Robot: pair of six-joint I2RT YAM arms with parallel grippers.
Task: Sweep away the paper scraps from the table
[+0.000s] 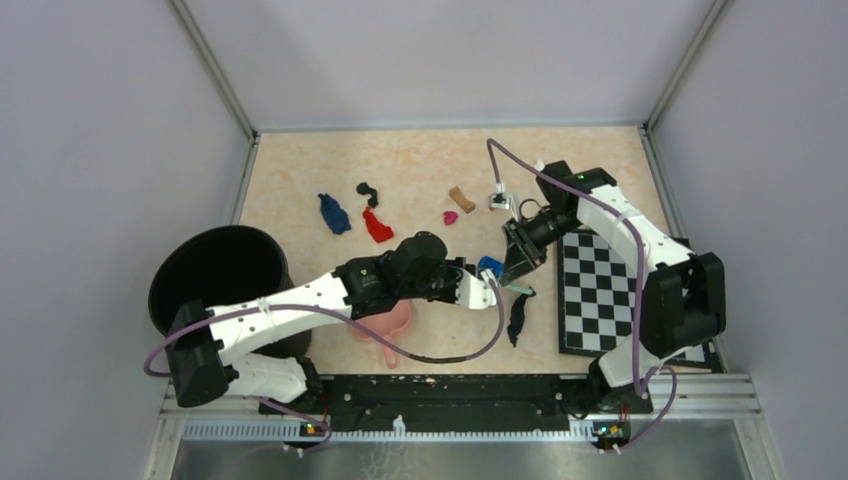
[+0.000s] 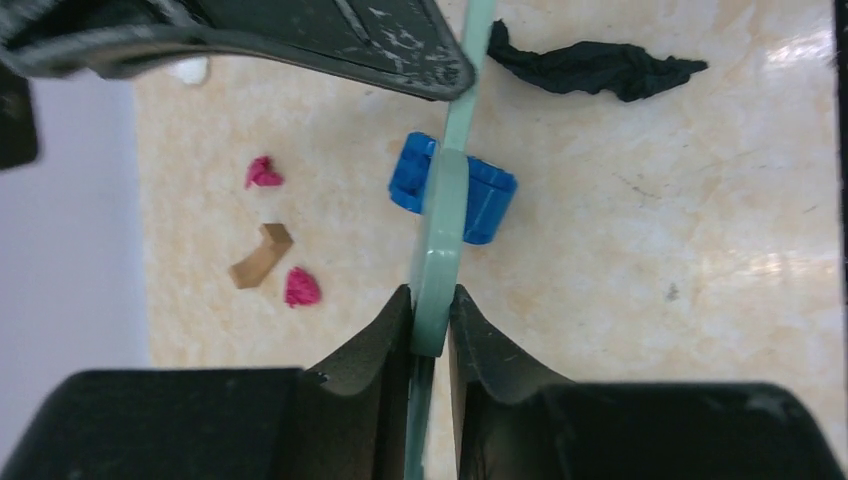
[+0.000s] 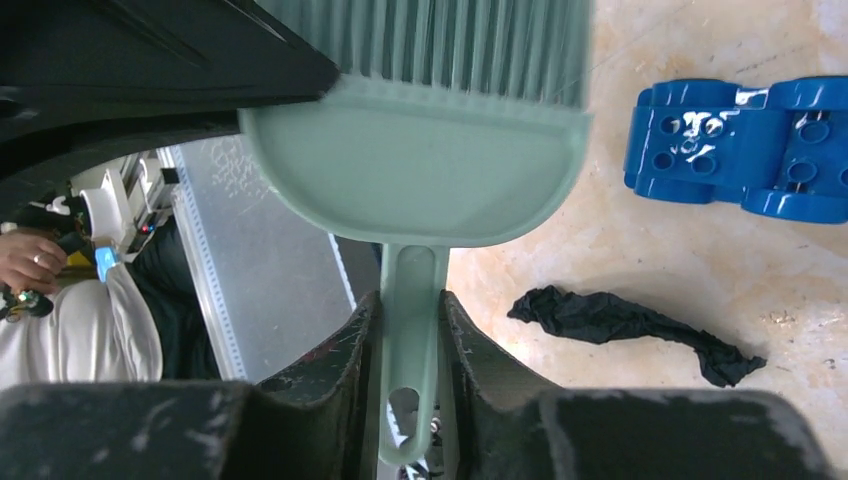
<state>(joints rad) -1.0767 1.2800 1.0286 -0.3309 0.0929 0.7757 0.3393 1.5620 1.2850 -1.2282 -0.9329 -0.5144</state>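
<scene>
Both grippers are shut on one pale green brush [image 3: 420, 170]. My right gripper [image 3: 412, 310] clamps its handle. My left gripper [image 2: 430, 310] clamps the brush edge-on [image 2: 437, 240]. From above, the left gripper [image 1: 493, 288] and right gripper [image 1: 515, 268] meet mid-table beside a bright blue toy [image 1: 490, 266]. Paper scraps lie on the table [image 1: 300, 180]: dark blue [image 1: 334, 214], black [image 1: 368, 191], red [image 1: 377, 226], magenta [image 1: 451, 217], brown [image 1: 460, 198], white [image 1: 497, 200] and a long black one [image 1: 517, 318]. The long black scrap [image 3: 630, 325] lies below the blue toy [image 3: 740, 150].
A pink dustpan [image 1: 385, 325] lies under the left arm near the front edge. A black bin [image 1: 215, 275] stands at the left edge. A chequered board [image 1: 600, 290] lies at the right. The left wrist view shows magenta scraps [image 2: 301, 288] and a brown scrap [image 2: 260, 258].
</scene>
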